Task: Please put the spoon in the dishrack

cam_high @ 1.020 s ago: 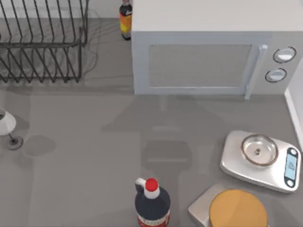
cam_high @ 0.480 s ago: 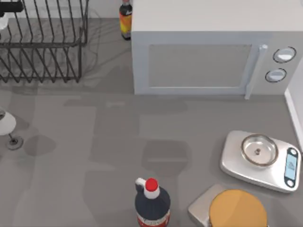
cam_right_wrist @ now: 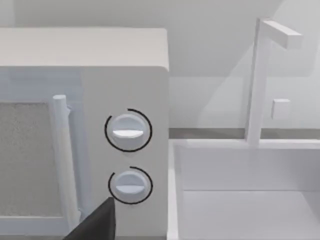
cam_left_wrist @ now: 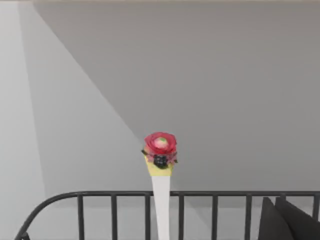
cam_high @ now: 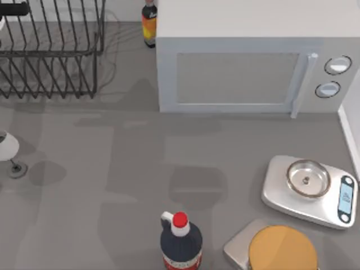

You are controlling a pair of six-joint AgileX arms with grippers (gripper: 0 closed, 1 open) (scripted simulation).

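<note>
The dishrack (cam_high: 50, 53), dark wire with slanted tines, stands at the table's back left. My left gripper (cam_high: 12, 9) shows as a black piece over the rack's far left end, at the corner of the top view. It is clear of the spoon, whose white tip (cam_high: 1, 23) peeks in at the edge. In the left wrist view the spoon (cam_left_wrist: 160, 200) stands upright, its red-and-yellow knob above the rack's rim bar (cam_left_wrist: 220, 193). One dark finger (cam_left_wrist: 287, 222) shows beside it. A dark part of my right gripper (cam_right_wrist: 92, 225) faces the microwave's dials.
A white microwave (cam_high: 247, 73) fills the back middle, with a sauce bottle (cam_high: 148, 22) between it and the rack. A wine glass (cam_high: 7, 147) stands at the left edge. A dark bottle (cam_high: 180, 241), a kitchen scale (cam_high: 310, 190) and an orange-topped block (cam_high: 278, 248) sit at the front.
My left gripper came in over the rack's far left end with the spoon between one second and half a second ago. Since then it has barely moved.
</note>
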